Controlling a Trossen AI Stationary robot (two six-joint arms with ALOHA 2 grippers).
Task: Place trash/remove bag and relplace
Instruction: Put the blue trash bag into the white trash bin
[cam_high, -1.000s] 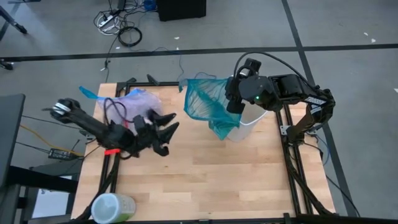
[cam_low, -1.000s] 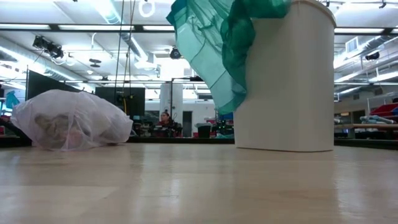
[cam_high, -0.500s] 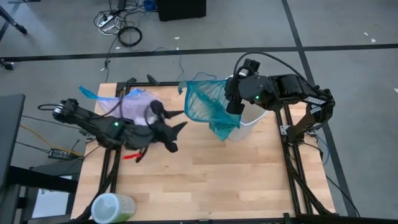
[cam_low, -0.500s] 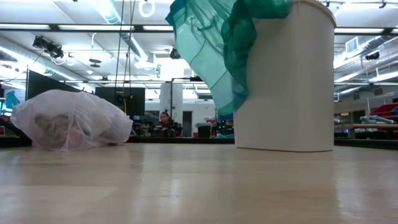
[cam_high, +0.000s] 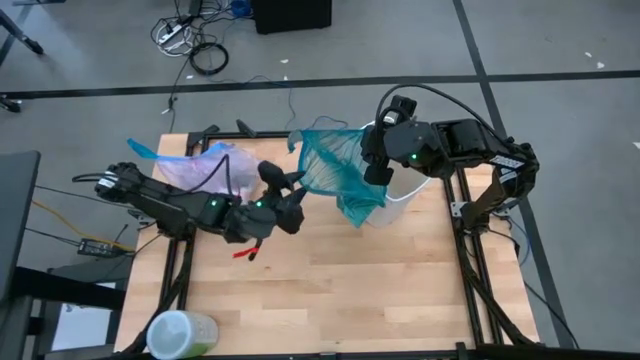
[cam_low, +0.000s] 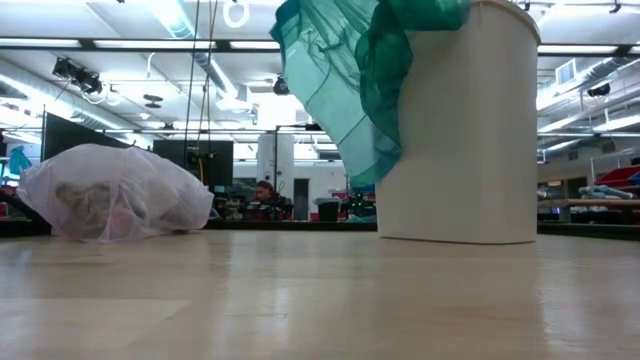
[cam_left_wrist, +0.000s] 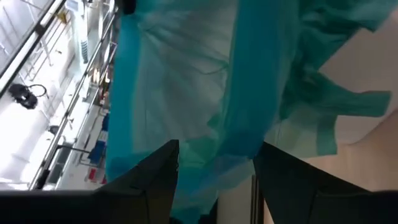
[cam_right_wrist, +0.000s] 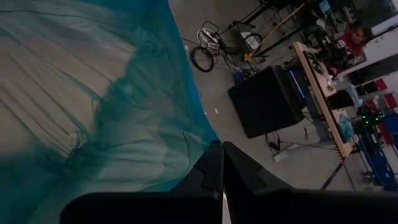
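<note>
**Operator:** Where do your two grippers stand?

**Inspector:** Your right gripper (cam_high: 372, 170) sits above the rim of the white plastic bin (cam_high: 405, 195) at the table's far right. Its fingers (cam_right_wrist: 214, 171) are pressed together, pinching the edge of the translucent teal-green plastic bag (cam_high: 335, 165), which hangs spread over the bin's side. Your left gripper (cam_high: 298, 183) is stretched across the middle of the light wooden table (cam_high: 330, 290), right at the teal bag's edge. Its fingers (cam_left_wrist: 149, 180) are spread apart with the teal plastic just ahead of them; whether they touch it, I cannot tell.

**Operator:** And the liner?

**Inspector:** You have the thin translucent pale pink-lavender bin liner (cam_high: 205, 165) lying at the table's far left corner, well apart from the bin. In the low view it rests as a rounded heap (cam_low: 115, 192), with crumpled scraps of trash (cam_low: 90, 205) dimly visible inside
</note>
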